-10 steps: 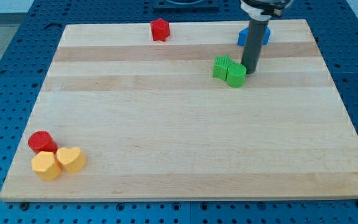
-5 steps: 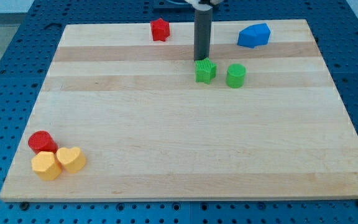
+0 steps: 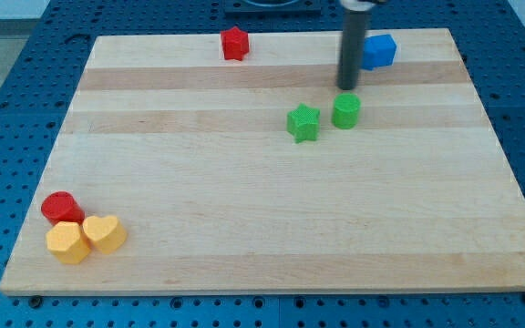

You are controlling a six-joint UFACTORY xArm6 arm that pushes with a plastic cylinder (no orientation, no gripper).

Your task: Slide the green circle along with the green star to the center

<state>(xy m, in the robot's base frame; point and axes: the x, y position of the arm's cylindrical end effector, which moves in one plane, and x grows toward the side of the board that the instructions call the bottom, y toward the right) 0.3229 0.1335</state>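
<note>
The green circle sits on the wooden board, right of centre in the upper half. The green star lies just to its left with a small gap between them. My tip stands just above the green circle, toward the view's top, very close to its upper edge. The rod rises from there out of the view's top.
A blue block sits near the board's top edge, right of the rod. A red block is at the top middle. A red circle, a yellow block and a yellow heart cluster at the bottom left.
The tip went from beside the green circle to above the star, then back right to above the circle. The star slid left and then a little toward the view's bottom.
</note>
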